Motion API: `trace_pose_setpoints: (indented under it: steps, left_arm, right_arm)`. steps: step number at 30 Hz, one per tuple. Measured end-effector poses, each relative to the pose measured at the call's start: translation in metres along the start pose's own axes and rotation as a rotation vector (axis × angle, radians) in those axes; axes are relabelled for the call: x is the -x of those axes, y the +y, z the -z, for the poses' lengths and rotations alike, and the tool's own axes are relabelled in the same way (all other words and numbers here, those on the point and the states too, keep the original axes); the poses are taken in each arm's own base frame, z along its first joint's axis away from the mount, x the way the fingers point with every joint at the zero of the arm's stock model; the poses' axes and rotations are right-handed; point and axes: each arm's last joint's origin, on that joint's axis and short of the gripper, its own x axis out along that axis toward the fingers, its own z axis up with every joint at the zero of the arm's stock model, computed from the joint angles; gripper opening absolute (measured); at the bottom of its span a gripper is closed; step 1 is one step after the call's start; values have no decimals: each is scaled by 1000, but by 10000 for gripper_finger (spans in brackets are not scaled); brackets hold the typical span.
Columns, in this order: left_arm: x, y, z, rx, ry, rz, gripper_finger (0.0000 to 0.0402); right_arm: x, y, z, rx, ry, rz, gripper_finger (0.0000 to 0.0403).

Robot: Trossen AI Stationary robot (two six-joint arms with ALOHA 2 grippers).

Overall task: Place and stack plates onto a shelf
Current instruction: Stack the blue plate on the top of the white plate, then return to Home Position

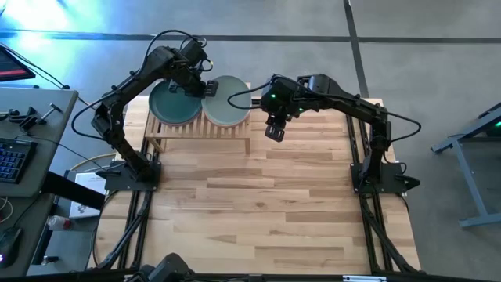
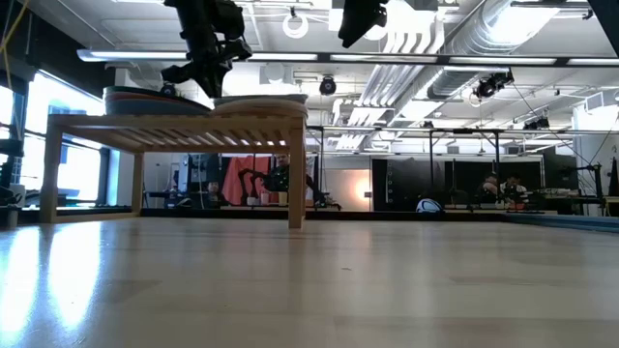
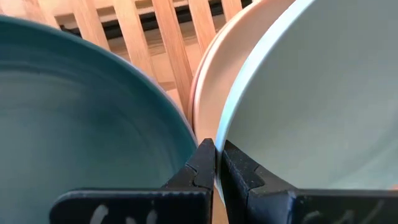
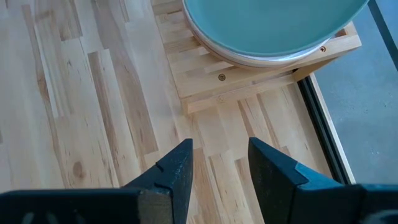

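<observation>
The shelf (image 1: 200,137) stands at the table's far left and carries two stacks of plates. The left stack is topped by the dark teal plate (image 1: 172,103), the right stack by the sage green plate (image 1: 228,106), which lies on a peach-pink plate (image 3: 208,81). In the low view the stacks rest flat on the slats (image 2: 174,130). My left gripper (image 1: 205,88) is between the two stacks, shut at the sage plate's rim. My right gripper (image 1: 274,131) hangs open above the table, just right of the shelf's near right corner (image 4: 249,81). My left gripper (image 3: 216,163) has the sage green plate's left rim (image 3: 219,134) running into the thin gap between its fingers: one finger lies over the plate's inside, the other on the teal plate's side. It comes slanting down from the far side. The plate lies tilted on its stack.
Bare wooden tabletop (image 1: 258,211) fills the near and right parts of the table. The table's far edge and frame (image 4: 320,118) run close by the shelf's corner. A side table with a keyboard and tools (image 1: 23,133) stands off to the left.
</observation>
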Motion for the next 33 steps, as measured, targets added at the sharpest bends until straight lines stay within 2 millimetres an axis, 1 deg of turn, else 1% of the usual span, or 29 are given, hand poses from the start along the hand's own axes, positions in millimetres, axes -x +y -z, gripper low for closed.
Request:
trace_pose_setpoints:
  steps: [8, 22, 33]
  left_arm:
    - [0, 0, 3, 3, 39, 21, 5]
    - [0, 1, 2, -23, 33, 11, 38]
    - [0, 2, 5, -21, 66, 8, 75]
  right_arm:
    - [0, 0, 0, -1, 0, 0, 130]
    - [0, 0, 0, -4, -1, 0, 130]
    - [0, 0, 0, -4, -1, 0, 130]
